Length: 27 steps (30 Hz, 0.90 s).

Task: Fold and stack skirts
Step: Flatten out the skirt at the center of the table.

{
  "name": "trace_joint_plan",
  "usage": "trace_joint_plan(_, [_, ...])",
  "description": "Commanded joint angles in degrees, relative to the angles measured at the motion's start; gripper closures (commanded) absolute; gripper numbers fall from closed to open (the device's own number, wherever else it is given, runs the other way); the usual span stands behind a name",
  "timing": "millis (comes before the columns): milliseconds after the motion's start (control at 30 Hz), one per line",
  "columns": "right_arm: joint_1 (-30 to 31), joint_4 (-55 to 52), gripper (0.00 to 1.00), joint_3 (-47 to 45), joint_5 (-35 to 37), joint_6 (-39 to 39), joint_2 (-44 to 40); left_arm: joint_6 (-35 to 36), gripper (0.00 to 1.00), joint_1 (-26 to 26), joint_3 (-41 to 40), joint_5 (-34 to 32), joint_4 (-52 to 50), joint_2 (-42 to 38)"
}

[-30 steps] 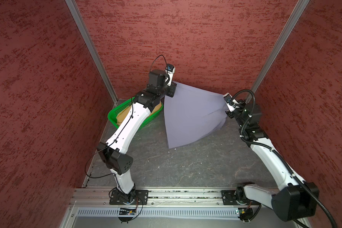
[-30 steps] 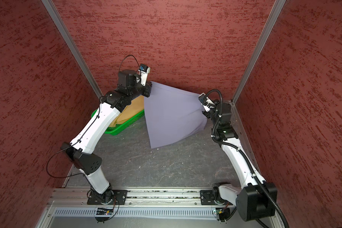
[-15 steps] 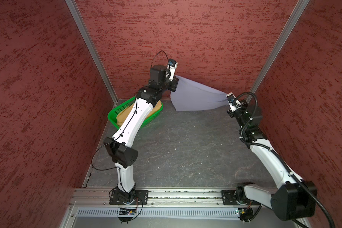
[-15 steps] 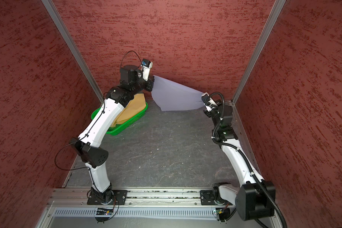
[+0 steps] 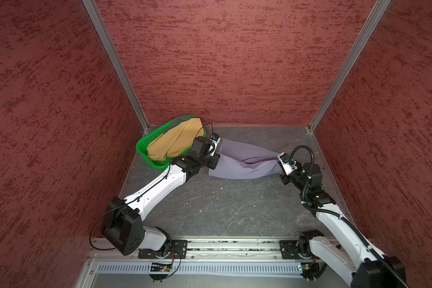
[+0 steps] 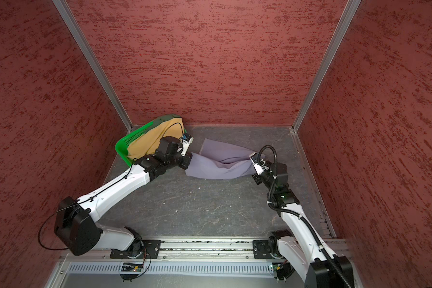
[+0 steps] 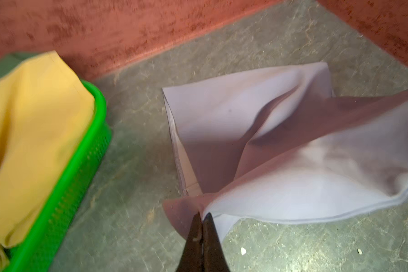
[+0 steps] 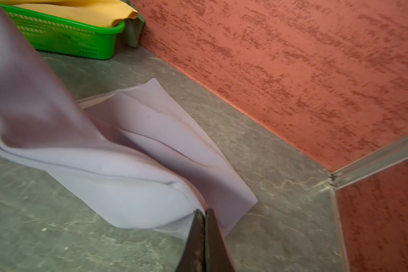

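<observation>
lavender skirt (image 5: 245, 164): smooth matt cloth | basket (image 5: 145, 143): glossy perforated plastic | walls (image 5: 222, 62): rough, matt

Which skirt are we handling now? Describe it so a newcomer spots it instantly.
Look at the grey table, near the back wall, right of the green basket. The lavender-grey skirt sags there, held between the left gripper and right gripper. Unlike the mustard-yellow skirt, it is outside the basket.

Just the background stuff here
Bright green perforated basket (image 7: 100, 110) sits near the left gripper (image 7: 202, 215); a white crumb (image 7: 243, 251) lies on the grey tabletop (image 7: 137, 141) close to its tips, and a textured red wall (image 7: 104, 28) runs beyond both.
</observation>
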Motion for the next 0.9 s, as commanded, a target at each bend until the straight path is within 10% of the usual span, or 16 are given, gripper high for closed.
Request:
trace_joint_plan(0, [2.62,-0.96,1.0,-0.38,-3.76,3.65,0.9,-6.45,1.0,0.0,-3.47,-1.22,1.37,-1.49])
trace_joint_plan(867, [7.05,-3.36,1.0,-1.61,5.95,2.5,11.44,-15.71,1.0,-5.01,-10.18,-0.23,1.14,9.04])
